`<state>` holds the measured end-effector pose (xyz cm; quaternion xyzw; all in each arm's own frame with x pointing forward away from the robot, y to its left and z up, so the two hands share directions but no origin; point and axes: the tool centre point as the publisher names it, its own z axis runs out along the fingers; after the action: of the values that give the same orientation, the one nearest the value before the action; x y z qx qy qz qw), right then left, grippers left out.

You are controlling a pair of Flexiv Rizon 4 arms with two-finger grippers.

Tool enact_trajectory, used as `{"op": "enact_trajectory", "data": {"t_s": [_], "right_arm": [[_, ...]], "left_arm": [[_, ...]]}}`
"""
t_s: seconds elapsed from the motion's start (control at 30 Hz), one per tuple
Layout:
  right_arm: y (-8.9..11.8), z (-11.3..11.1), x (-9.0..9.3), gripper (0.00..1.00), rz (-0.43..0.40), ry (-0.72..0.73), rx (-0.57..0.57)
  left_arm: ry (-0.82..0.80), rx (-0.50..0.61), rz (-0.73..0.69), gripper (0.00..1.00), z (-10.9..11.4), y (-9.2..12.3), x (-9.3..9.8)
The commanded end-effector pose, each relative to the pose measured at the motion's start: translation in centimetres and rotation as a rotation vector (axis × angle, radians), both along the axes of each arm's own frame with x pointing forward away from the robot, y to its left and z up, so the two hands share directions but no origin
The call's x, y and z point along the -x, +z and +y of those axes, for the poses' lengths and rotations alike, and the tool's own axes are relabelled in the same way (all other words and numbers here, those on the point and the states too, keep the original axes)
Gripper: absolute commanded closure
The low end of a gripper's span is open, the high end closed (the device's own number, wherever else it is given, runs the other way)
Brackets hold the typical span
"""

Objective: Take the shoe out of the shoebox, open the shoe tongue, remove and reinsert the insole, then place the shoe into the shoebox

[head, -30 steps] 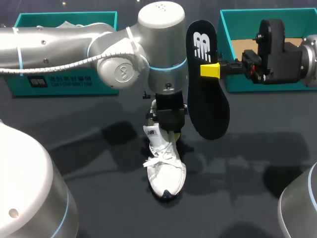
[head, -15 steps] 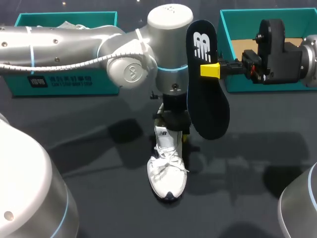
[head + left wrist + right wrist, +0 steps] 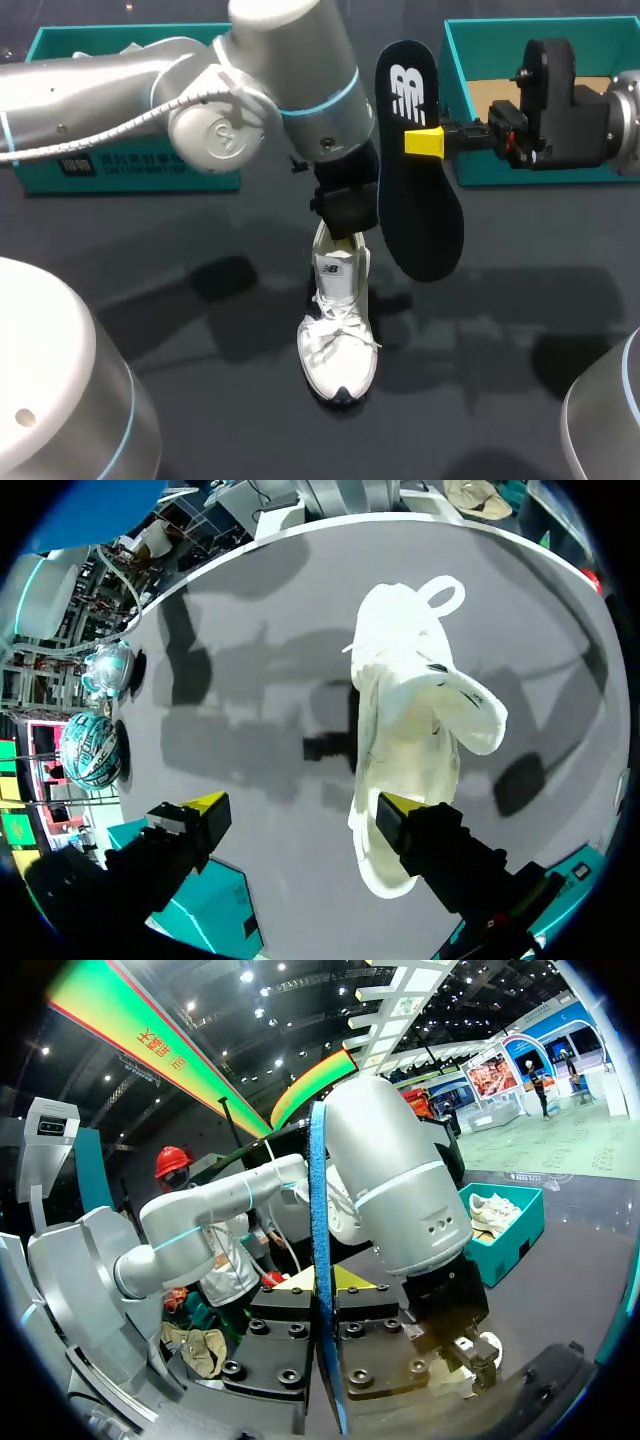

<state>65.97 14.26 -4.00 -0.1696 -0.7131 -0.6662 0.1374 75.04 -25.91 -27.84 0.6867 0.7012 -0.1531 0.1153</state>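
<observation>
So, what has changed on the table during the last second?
The left arm turned its wrist, and the left pincer, open, lifted back a little from the white sneaker. The sneaker's heel end swung toward the dark insole, then stopped. The right pincer stayed shut on the insole, upright above the table.
</observation>
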Motion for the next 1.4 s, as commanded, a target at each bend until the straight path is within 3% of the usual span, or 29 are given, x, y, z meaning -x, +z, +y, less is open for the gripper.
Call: {"op": "enact_trajectory", "data": {"t_s": [0.03,0.3,0.47,0.7,1.07,1.2,1.4], "right_arm": [[-0.1,0.2,0.0,1.0,0.001,-0.001,0.001],[-0.1,0.2,0.0,1.0,0.001,-0.001,0.001],[-0.1,0.2,0.0,1.0,0.001,-0.001,0.001],[-0.1,0.2,0.0,1.0,0.001,-0.001,0.001],[-0.1,0.2,0.0,1.0,0.001,-0.001,0.001],[-0.1,0.2,0.0,1.0,0.001,-0.001,0.001],[-0.1,0.2,0.0,1.0,0.001,-0.001,0.001]], "left_arm": [[0.039,0.216,0.0,0.0,3.2,2.4,0.5],[0.039,0.216,0.0,0.0,3.2,2.4,0.5],[0.043,0.409,-0.041,0.0,3.1,3.8,-0.5],[0.052,0.697,-0.06,0.0,1.8,9.5,-1.3],[0.052,0.697,-0.06,0.0,1.8,9.5,-1.3],[0.032,0.85,-0.035,0.0,2.0,10.1,-2.1],[0.012,0.966,-0.045,0.0,1.8,11.7,-2.6]]}}
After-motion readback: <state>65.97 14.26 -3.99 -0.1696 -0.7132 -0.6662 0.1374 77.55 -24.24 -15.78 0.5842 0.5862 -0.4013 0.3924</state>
